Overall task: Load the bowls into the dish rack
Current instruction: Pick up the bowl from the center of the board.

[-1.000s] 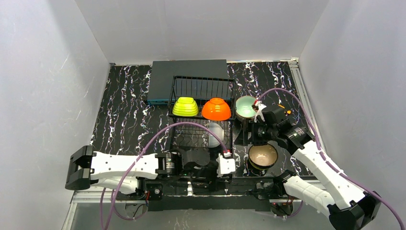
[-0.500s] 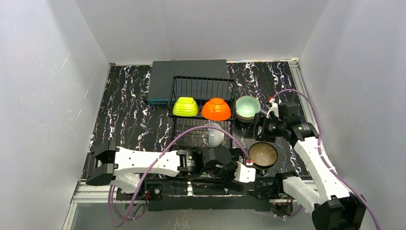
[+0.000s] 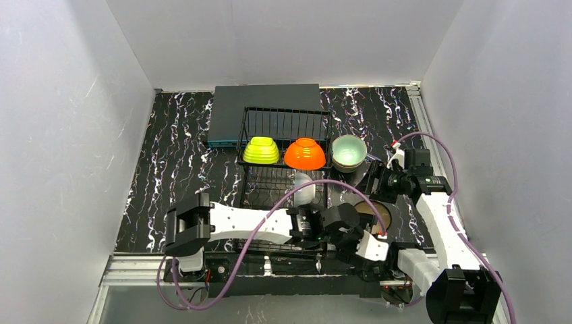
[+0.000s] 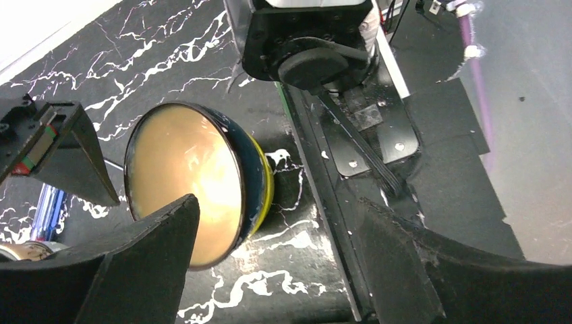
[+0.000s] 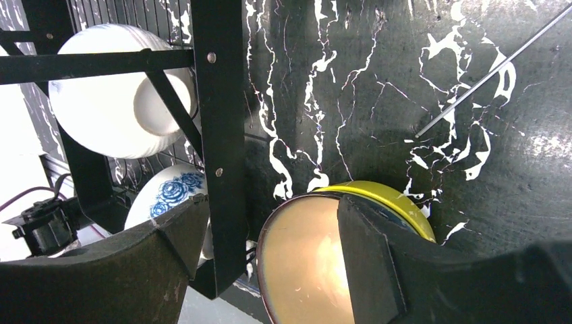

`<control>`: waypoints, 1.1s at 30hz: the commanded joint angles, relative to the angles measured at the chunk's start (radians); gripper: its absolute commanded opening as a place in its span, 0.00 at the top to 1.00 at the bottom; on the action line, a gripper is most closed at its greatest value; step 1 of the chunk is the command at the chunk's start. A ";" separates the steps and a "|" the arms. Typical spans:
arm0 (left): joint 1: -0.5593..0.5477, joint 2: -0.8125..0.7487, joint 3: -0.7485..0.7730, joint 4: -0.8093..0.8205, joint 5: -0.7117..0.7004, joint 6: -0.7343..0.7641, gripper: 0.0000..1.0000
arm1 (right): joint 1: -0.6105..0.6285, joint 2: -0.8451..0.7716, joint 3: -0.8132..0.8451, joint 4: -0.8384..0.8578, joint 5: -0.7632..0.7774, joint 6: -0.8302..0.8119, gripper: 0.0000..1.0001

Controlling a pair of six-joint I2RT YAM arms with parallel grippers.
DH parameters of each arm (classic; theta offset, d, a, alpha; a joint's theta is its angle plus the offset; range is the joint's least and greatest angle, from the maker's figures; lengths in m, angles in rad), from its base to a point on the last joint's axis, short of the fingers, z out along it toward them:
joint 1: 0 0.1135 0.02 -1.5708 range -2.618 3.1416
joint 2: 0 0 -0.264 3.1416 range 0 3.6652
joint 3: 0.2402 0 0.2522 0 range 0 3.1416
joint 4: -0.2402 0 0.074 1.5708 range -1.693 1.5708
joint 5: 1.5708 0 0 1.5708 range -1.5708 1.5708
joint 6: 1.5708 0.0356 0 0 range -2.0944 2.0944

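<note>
The black wire dish rack holds a lime green bowl and an orange bowl on its back tier. A white bowl and a blue-patterned bowl sit lower down. Mint bowls are stacked right of the rack. A beige-lined dark bowl rests in a yellow bowl on the table. My left gripper is open, its jaws still above and short of that bowl's rim. My right gripper hovers open over the same bowl.
A flat dark grey box lies behind the rack. The rack's side post stands between my right fingers in the wrist view. The right arm's base and the table's front rail are close to my left gripper. White walls enclose the table.
My left arm swung right from the rack's front to the beige-lined bowl, its jaws narrowing slightly. My right gripper pulled back right, away from the mint bowls.
</note>
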 commanded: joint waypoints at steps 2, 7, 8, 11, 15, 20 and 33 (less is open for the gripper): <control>0.039 0.060 0.101 -0.013 0.093 0.026 0.22 | -0.027 0.021 0.044 0.040 0.008 -0.044 0.22; 0.060 0.137 0.154 -0.027 0.123 0.010 0.32 | -0.030 0.035 0.083 0.030 0.015 -0.051 0.22; 0.064 0.151 0.160 -0.027 0.131 0.006 0.33 | -0.030 0.038 0.088 0.030 0.012 -0.051 0.22; 0.072 0.187 0.176 -0.031 0.146 -0.002 0.37 | -0.030 0.046 0.105 0.027 0.005 -0.052 0.22; 0.080 0.222 0.191 -0.026 0.157 -0.013 0.44 | -0.030 0.059 0.128 0.021 -0.002 -0.054 0.22; 0.081 0.247 0.215 -0.039 0.169 -0.017 0.56 | -0.030 0.072 0.153 0.015 -0.010 -0.057 0.22; 0.081 0.227 0.215 -0.027 0.167 -0.015 0.78 | -0.030 0.094 0.188 0.006 -0.040 -0.063 0.22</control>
